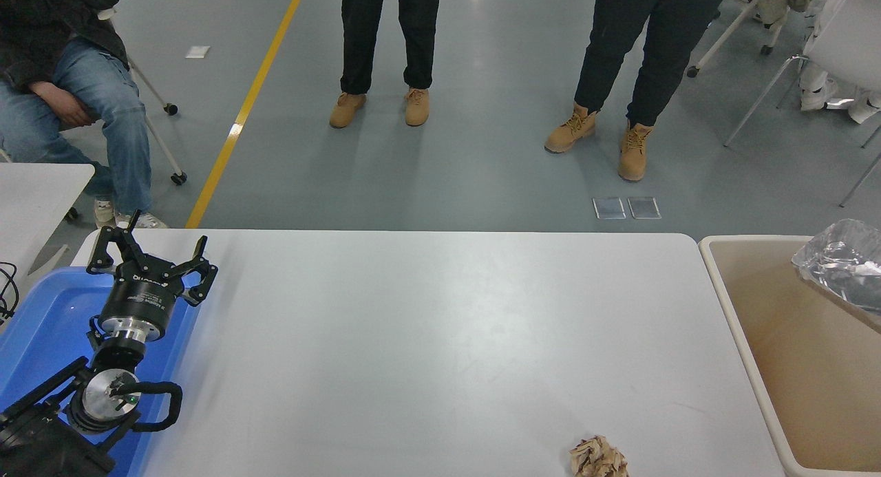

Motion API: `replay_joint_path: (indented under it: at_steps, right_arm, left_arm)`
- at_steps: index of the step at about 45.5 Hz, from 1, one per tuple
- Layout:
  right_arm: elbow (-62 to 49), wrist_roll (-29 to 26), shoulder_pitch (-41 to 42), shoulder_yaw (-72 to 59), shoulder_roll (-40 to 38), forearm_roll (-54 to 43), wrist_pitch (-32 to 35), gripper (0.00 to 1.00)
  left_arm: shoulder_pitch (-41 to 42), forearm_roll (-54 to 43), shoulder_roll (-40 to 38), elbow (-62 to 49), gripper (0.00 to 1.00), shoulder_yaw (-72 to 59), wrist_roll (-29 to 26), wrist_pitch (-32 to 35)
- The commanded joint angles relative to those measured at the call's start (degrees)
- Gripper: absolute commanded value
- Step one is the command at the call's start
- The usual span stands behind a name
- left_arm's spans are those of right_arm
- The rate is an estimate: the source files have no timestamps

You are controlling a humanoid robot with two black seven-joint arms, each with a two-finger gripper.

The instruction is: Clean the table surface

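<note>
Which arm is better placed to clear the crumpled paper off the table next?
Probably the right, though it is not in view. The crumpled brown paper lies at the near edge, close to the beige bin on the right. The left hand is parked open over the blue tray, across the table surface.

Wide matte white table surface [427, 339]
</note>
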Motion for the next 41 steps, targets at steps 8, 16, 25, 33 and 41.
replay_joint_path:
  at_steps: [8,16,25,33,41]
  right_arm:
    - [0.44,-1.49,-1.53,2.15,0.98,0.21,-1.54,0.0]
    - [1.05,-1.49,-2.76,2.24,0.89,0.82,-2.24,0.0]
    - [1.05,-1.49,-3.03,2.5,0.98,1.0,-2.42,0.0]
    - [1.14,-1.49,-3.11,4.17,0.98,1.0,-2.42,0.0]
    - [1.14,-1.49,-4.52,5.84,0.98,1.0,-3.56,0.0]
  left_arm:
    - [0.0,-0.03,0.0,0.0,0.99,0.02,0.0,0.0]
    - [0.0,-0.03,0.0,0.0,0.99,0.02,0.0,0.0]
    - [0.0,-0.03,0.0,0.0,0.99,0.02,0.0,0.0]
    - [0.0,0.05,0.0,0.0,0.99,0.02,0.0,0.0]
    - [0.0,0.05,0.0,0.0,0.99,0.02,0.0,0.0]
